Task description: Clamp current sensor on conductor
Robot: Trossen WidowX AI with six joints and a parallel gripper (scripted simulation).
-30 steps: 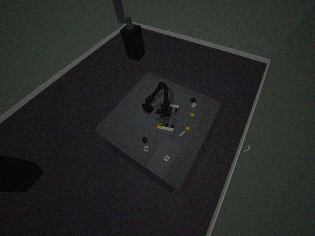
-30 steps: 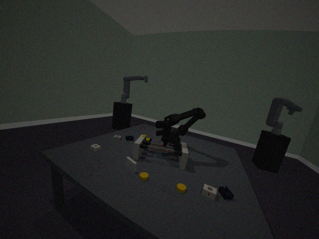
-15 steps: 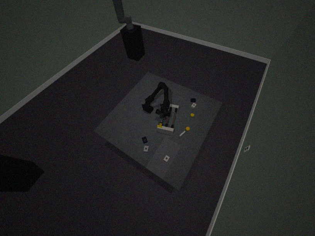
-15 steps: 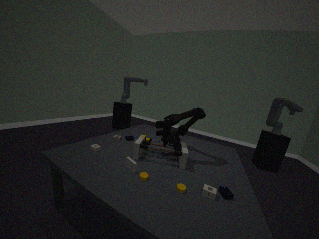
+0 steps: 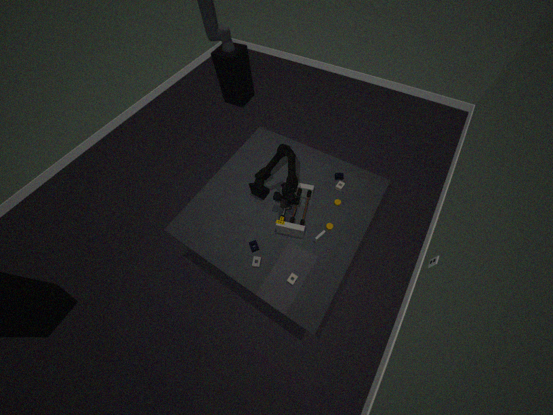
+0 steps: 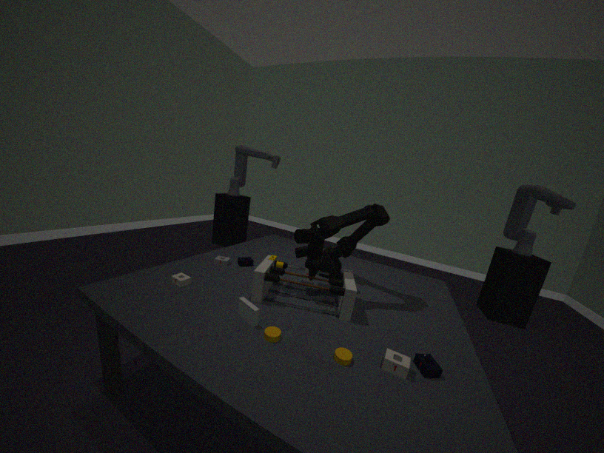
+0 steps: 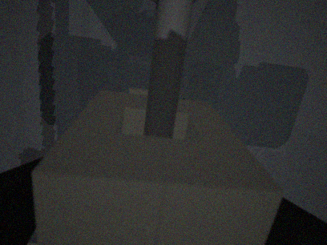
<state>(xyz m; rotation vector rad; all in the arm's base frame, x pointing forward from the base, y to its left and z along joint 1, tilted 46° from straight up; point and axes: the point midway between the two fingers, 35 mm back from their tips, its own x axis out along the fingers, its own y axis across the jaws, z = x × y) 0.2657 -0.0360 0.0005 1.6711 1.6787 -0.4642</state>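
The pale current sensor (image 7: 158,216) fills the lower wrist view. Its body looks closed round a dark conductor (image 7: 164,88), which runs through its opening; whether it is latched cannot be seen. Its arrow is not visible. My gripper (image 5: 286,204) (image 6: 311,275) is closed on the sensor, low over the rack. In the wrist view its black fingers stand at the lower left and right, either side of the sensor. The yellow LOAD marker (image 5: 280,222) (image 6: 272,257) is on one white end block (image 5: 290,229) (image 6: 263,280), at the end of the outermost conductor. The arm largely hides the sensor in the top and exterior views.
Two other conductors run beside it to the far end block (image 5: 306,187) (image 6: 347,298). Yellow discs (image 5: 337,202) (image 6: 272,334), a thin white plate (image 5: 320,234) (image 6: 249,311), white blocks (image 5: 292,279) (image 6: 180,279) and dark blocks (image 5: 253,245) (image 6: 428,366) are around the rack.
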